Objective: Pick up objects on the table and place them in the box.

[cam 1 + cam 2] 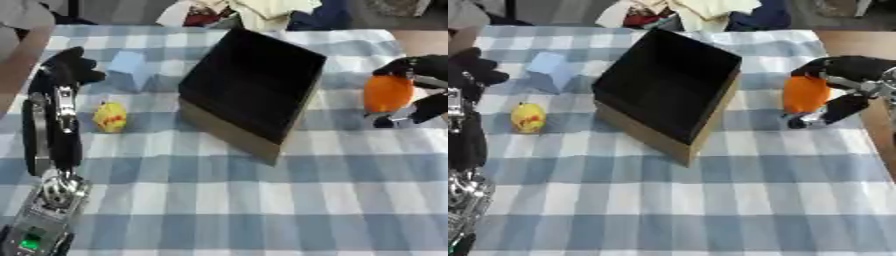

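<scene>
A black open-topped box (254,85) with tan cardboard sides stands tilted in the middle of the blue checked table. To its right my right hand (846,75) is shut on an orange rounded object (804,94), held just above the cloth. A small yellow object with red marks (110,117) lies left of the box. A pale blue block (131,67) sits behind it. My left hand (68,67) hovers at the far left beside the blue block, fingers curled, holding nothing.
A heap of cloth and paper (254,12) lies past the table's far edge. A person's arm (22,55) shows at the upper left edge. The near half of the table (262,210) is bare checked cloth.
</scene>
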Controlling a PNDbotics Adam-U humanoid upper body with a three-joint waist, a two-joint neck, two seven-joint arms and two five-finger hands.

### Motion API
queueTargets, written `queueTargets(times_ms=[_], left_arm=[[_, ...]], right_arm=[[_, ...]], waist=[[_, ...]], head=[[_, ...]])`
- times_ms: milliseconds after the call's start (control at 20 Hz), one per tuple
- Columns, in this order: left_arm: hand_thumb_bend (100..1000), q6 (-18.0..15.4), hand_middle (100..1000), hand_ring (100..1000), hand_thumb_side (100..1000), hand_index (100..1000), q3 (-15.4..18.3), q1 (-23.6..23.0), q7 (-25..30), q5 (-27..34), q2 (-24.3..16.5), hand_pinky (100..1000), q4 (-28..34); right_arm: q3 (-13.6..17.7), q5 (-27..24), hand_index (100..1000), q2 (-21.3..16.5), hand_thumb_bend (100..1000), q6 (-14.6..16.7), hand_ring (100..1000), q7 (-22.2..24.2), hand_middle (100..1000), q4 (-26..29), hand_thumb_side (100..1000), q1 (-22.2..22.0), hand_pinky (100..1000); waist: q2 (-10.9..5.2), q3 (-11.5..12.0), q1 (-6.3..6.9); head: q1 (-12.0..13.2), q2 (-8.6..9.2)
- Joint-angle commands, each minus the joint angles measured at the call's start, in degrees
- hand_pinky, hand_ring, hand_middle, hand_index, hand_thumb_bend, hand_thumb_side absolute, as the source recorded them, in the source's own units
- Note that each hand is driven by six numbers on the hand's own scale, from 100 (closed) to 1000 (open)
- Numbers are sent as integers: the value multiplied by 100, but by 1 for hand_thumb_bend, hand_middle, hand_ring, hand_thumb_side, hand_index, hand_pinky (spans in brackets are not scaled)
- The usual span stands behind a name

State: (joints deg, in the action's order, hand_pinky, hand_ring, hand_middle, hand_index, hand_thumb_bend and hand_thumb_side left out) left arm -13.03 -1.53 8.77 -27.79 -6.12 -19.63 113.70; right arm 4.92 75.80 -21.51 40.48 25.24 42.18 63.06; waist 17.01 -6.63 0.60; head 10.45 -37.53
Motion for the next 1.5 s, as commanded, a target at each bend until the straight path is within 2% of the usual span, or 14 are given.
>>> queueTargets(times_ms=[50, 200, 300, 350, 500, 800, 900, 1000, 1250, 1500], left_arm=[[120, 2, 582, 577, 836, 763, 5, 63, 24, -8, -50, 670, 89], [119, 6, 582, 577, 837, 763, 2, 63, 35, -8, -46, 670, 89], [118, 7, 581, 577, 835, 763, 1, 64, 47, -12, -45, 670, 89], [117, 7, 581, 576, 832, 763, 1, 64, 55, -15, -45, 670, 89], [114, 5, 581, 576, 827, 763, -1, 68, 82, -27, -42, 670, 89], [110, 1, 581, 576, 825, 762, -5, 71, 133, -43, -36, 670, 89], [108, 0, 580, 576, 819, 761, -6, 73, 150, -48, -35, 670, 89], [107, -3, 580, 576, 818, 760, -8, 75, 169, -55, -34, 670, 89], [108, -12, 579, 575, 820, 758, -10, 77, 199, -53, -33, 669, 89], [106, -11, 577, 574, 823, 757, -10, 74, 206, -35, -29, 669, 89]], right_arm=[[59, -177, 998, -100, 667, -33, 987, 138, 893, 184, 878, 152, 940], [70, -233, 982, -83, 610, -110, 976, 80, 871, 236, 853, 156, 928], [66, -251, 965, -74, 555, -128, 965, 2, 854, 275, 794, 158, 916], [62, -244, 946, -71, 511, -131, 950, -50, 836, 299, 726, 161, 903], [46, -144, 902, -55, 468, -142, 925, -333, 802, 395, 611, 166, 880], [-26, 284, 894, -14, 450, -195, 909, -906, 870, 381, 539, 173, 866], [-30, 412, 886, 2, 442, -218, 918, -1004, 865, 347, 423, 182, 861], [-31, 487, 879, 21, 442, -236, 928, -1089, 862, 315, 361, 189, 858], [-39, 592, 884, 53, 444, -280, 934, -1143, 870, 242, 358, 195, 859], [-15, 760, 906, 58, 443, -442, 937, -1068, 876, 202, 418, 205, 862]], waist=[[-89, -3, 8], [-87, -5, 13], [-88, -6, 15], [-88, -7, 16], [-85, -12, 18], [-73, -7, 25], [-70, -7, 27], [-68, -10, 29], [-69, -14, 33], [-69, -8, 34]], head=[[-16, 60], [-22, 70], [-25, 73], [-26, 77], [-30, 97], [-35, 117], [-34, 122], [-35, 126], [-39, 130], [-29, 147]])
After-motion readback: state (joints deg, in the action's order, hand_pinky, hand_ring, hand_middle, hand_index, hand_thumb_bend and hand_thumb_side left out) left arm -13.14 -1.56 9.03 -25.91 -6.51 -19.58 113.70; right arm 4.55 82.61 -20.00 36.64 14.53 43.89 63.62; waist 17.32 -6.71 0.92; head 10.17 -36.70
